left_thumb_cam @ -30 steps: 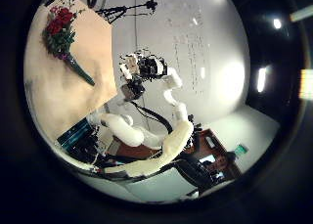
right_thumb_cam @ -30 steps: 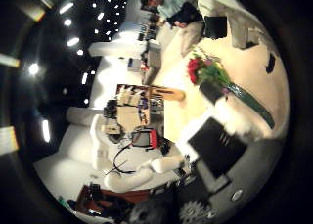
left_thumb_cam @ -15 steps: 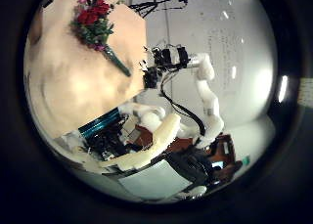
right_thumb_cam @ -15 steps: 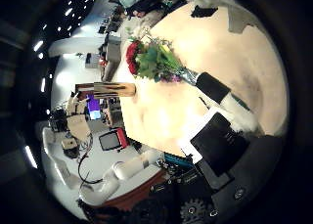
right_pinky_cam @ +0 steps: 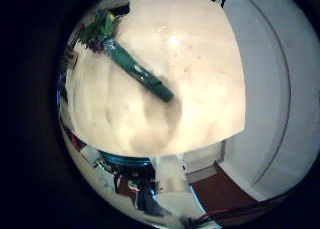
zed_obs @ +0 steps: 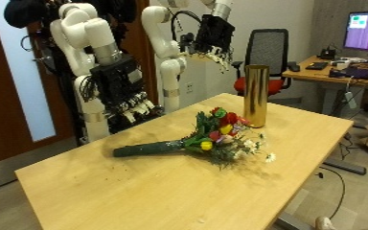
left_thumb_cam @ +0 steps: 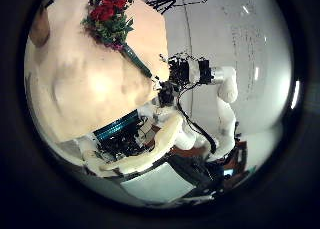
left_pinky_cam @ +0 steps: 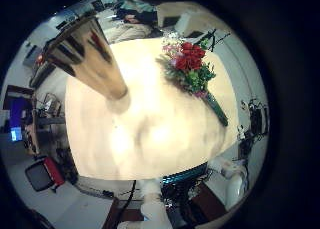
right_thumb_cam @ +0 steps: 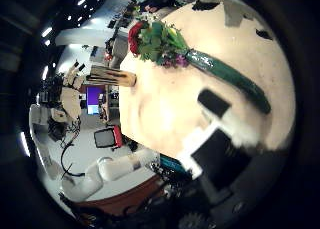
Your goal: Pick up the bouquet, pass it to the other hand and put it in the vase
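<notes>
The bouquet [zed_obs: 207,136] of red, yellow and white flowers lies on the wooden table [zed_obs: 133,196], its green wrapped stem [zed_obs: 144,149] pointing towards my right hand. A tall golden vase [zed_obs: 254,96] stands upright behind the flowers. My right hand [zed_obs: 123,93] hangs open above the stem end, touching nothing. Higher up, my left hand [zed_obs: 216,40] hovers off to the side of the vase, fingers relaxed and empty. The palm views show the bouquet [left_pinky_cam: 190,69] [left_thumb_cam: 110,17] [right_thumb_cam: 160,41], the stem [right_pinky_cam: 140,71] and the vase [left_pinky_cam: 95,59] [right_thumb_cam: 110,79].
A black office chair [zed_obs: 276,48] and a desk with a monitor [zed_obs: 365,31] stand behind the table. The table's edge runs close behind the vase. My right arm's hand [left_thumb_cam: 183,72] shows beyond the table's edge in the left thumb side view.
Both thumb side palm views have swung, so both hands have moved. The table fills more of the left view and the stem stretches further across the right view. The bouquet still lies flat.
</notes>
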